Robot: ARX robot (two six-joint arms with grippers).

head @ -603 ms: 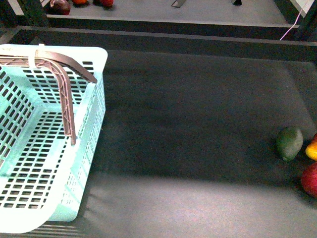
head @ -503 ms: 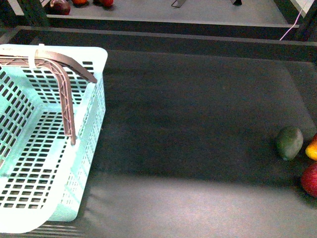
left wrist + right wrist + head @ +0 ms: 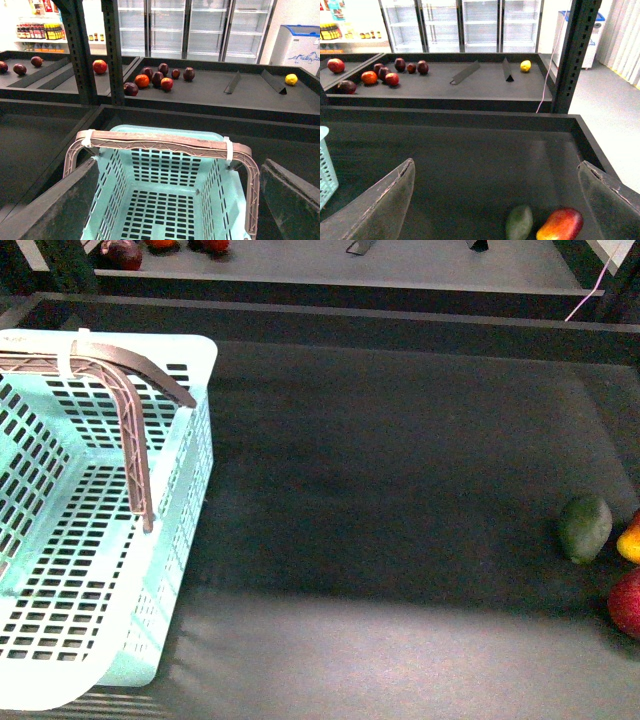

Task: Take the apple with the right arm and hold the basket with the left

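1. The round red apple (image 3: 628, 603) lies at the far right edge of the dark grey tabletop (image 3: 400, 490), on the side nearest the robot, and the front view's edge cuts it off.
2. Just beyond the apple sit a yellow-orange fruit (image 3: 631, 542) and, close to that one's left side, a dark green oval fruit (image 3: 585, 528).
3. The right gripper (image 3: 495, 165) hangs above the tabletop with its fingers (image 3: 380, 205) spread wide and holding nothing. In its wrist view the green fruit and its red-flushed neighbour lie ahead, in line with the gap between the fingers and well apart from them.
4. The large mint-green slotted plastic basket (image 3: 190, 440) stands at the tabletop's left, well apart from the fruit.
5. The left gripper (image 3: 180, 165) hovers over the basket's near end with its fingers (image 3: 292, 200) spread wide, one towards each long wall, gripping nothing.
6. The brownish-grey handles (image 3: 160, 141), bound by white zip ties (image 3: 87, 137), arch across the basket just ahead of the fingertips.
7. The basket's long axis runs away from the robot, open side up.
8. The apple is round, and which way its stem points cannot be told.
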